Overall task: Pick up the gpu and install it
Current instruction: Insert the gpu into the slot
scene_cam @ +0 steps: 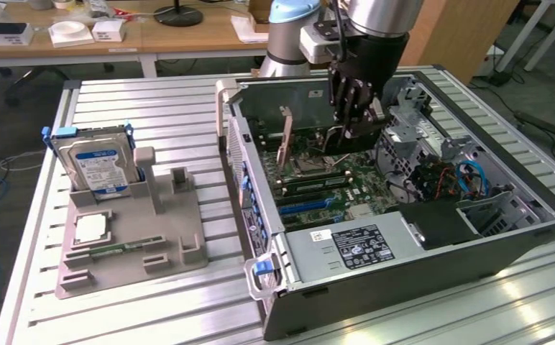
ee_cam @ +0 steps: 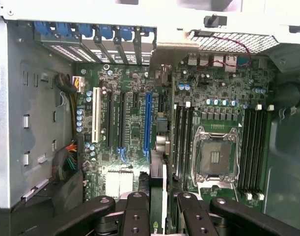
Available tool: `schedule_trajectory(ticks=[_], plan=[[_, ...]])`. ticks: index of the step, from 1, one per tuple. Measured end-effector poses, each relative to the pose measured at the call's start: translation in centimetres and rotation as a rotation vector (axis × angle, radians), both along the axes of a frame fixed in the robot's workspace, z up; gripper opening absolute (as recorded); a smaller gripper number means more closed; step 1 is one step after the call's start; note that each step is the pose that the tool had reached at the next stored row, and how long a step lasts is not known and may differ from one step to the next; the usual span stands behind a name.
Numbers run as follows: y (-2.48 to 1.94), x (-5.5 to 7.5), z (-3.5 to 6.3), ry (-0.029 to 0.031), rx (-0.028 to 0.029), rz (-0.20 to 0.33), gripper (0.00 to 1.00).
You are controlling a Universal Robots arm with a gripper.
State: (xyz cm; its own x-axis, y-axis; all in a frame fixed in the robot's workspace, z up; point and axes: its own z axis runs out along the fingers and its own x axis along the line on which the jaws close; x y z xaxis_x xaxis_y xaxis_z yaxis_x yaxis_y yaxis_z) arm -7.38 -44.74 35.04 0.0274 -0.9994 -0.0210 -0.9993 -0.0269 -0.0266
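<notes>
holding the card over the board, the arm is mid-install; view by view:

exterior view, step: the pincer (scene_cam: 354, 126) hangs inside the open computer case (scene_cam: 507, 237) above the motherboard (scene_cam: 331, 183); i judge the pick-up done and the seating not yet done.
exterior view, gpu: a thin card seems to hang edge-on below the fingers, hard to make out there.
exterior view, case contents: power supply (scene_cam: 349, 248) at 6 o'clock of the board, drive cage with blue cables (scene_cam: 474, 180) at 3 o'clock.
exterior view, counter: a grey fixture tray (scene_cam: 134, 248) at 9 o'clock of the case holds an upright hard drive (scene_cam: 95, 165) and a slim memory stick (scene_cam: 124, 248).
wrist view, pincer: fingers (ee_cam: 135, 214) pressed onto the gpu (ee_cam: 157, 196), pinched edge-on between them.
wrist view, target: the long blue slot (ee_cam: 148, 123) lies nearly in line with the card, the empty cpu socket (ee_cam: 216, 160) beside it.
next move calls for: judged, exact alignment of card edge with slot and a straight, even press.
</notes>
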Motion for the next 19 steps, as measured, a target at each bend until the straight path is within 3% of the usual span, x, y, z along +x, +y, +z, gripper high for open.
schedule_trajectory(ticks=[13, 19], plan=[[-0.39, -0.7, -0.77, 0.0004, -0.0001, 0.033, 0.27], [-0.40, -0.9, -1.77, 0.0004, -0.0001, 0.033, 0.27]])
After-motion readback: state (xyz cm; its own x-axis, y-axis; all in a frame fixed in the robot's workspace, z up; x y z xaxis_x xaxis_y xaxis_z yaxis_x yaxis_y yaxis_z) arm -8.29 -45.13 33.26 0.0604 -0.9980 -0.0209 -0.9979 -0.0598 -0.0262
